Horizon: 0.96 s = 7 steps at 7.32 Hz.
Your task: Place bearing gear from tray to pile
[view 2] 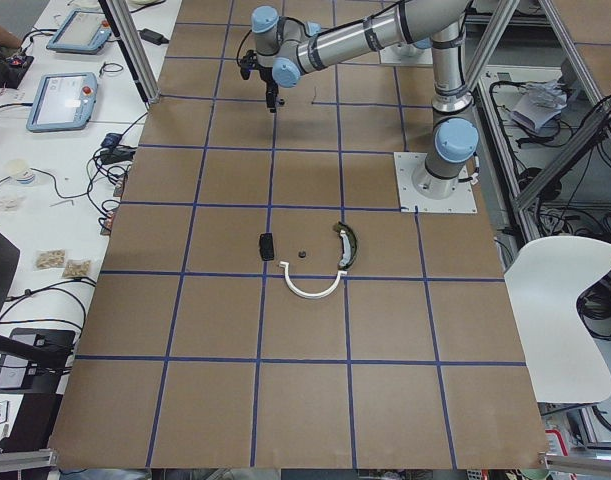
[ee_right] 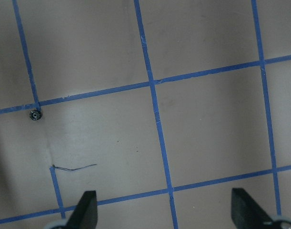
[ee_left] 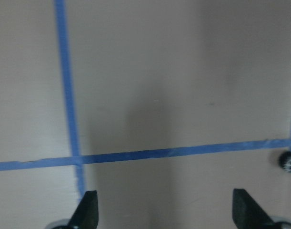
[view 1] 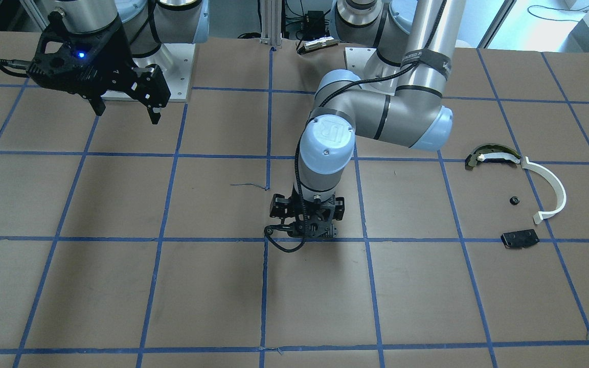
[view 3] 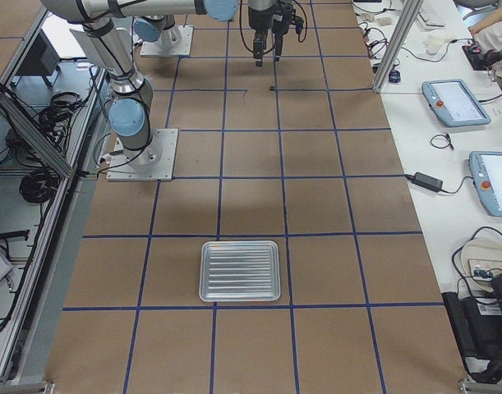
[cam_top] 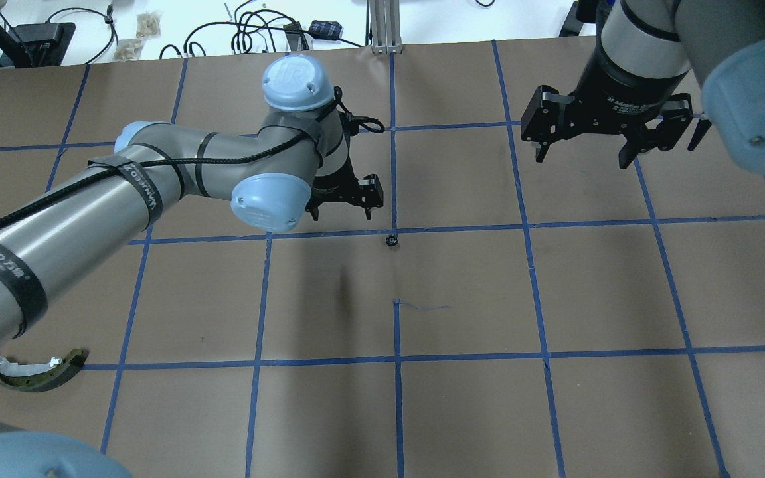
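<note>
pile [view 1: 494,154]: robot's far left.
left pincer [cam_top: 339,214]: fingers apart, empty, hanging low.
bearing gear [cam_top: 391,240]: on table [cam_top: 462,398] mid-span, by tape crossing [cam_top: 394,230], just beside left pincer.
right pincer [cam_top: 582,159]: apart, empty, raised.
tray [view 3: 239,271]: far right.
step: probably left pickup.
next: centre over gear, descend, clamp, carry to pile.

Bench [cam_top: 462,292] is bare all round the small gear [cam_top: 391,240], which lies by a tape crossing with nothing touching it. Left gripper [cam_top: 341,214] hangs just beside it, jaws spread; the gear is outside the gap, off to one side. Right gripper [cam_top: 582,159] sits high, jaws spread, well apart. Left forearm [cam_top: 90,212] overhangs the bench toward the pile [view 2: 348,247]. There, white arc [view 1: 550,189], olive-black piece [view 1: 491,155] and black plate [view 1: 519,238] ring a pocket open toward bench centre, with a small black part [view 1: 514,200] inside. Tray [view 3: 240,271] is well apart.
</note>
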Available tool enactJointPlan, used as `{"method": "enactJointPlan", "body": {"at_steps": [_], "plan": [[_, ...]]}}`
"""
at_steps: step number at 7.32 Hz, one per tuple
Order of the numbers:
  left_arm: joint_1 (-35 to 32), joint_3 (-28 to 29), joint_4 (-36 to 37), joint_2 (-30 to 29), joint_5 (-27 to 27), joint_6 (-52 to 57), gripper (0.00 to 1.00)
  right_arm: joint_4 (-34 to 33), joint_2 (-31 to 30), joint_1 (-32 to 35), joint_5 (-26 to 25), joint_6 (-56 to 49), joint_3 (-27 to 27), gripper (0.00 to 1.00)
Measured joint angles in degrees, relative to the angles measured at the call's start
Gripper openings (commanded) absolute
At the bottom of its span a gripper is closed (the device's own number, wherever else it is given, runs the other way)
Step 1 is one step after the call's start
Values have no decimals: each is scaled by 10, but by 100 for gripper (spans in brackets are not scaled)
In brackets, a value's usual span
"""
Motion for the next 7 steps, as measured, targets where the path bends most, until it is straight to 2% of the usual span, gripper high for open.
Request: {"method": "enactJointPlan", "body": {"at_steps": [3, 6, 7], "plan": [[-46, -1, 56, -45, 1, -45, 100, -47, 3, 2, 4, -41, 6, 100], [-61, -1, 64, -65, 0, -50, 100, -62, 10, 0, -2, -64, 35, 100], [-62, -1, 65, -71, 0, -50, 96, -66, 11, -2, -3, -64, 36, 100]]}}
